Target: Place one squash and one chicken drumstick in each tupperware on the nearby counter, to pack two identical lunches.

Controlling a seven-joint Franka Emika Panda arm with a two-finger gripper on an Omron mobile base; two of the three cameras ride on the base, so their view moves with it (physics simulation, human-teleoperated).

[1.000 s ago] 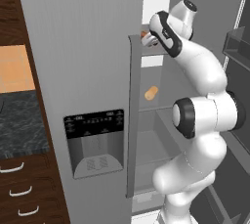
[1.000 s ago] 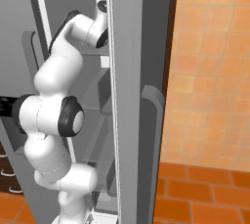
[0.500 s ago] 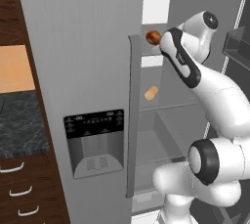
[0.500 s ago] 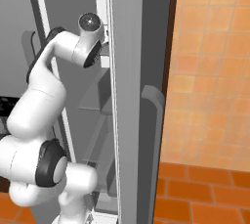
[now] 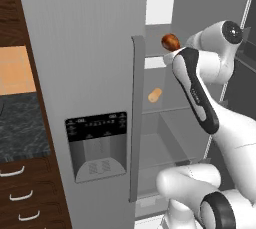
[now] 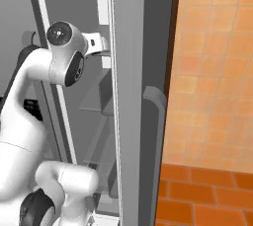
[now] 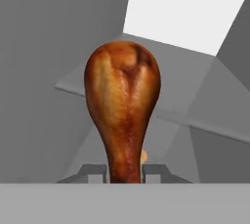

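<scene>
Fingers (image 7: 97, 171) either side of drumstick (image 7: 122, 105) shank

My gripper (image 7: 124, 173) sits inside the open fridge (image 5: 90, 48), level with its upper shelf (image 7: 195, 86), with a chicken drumstick (image 7: 122, 105) between my fingers (image 7: 95, 173). A second item (image 5: 155, 95) lies below, on a lower shelf. The counter (image 5: 20, 128) lies left of the fridge door, above drawers (image 5: 25, 193).
</scene>
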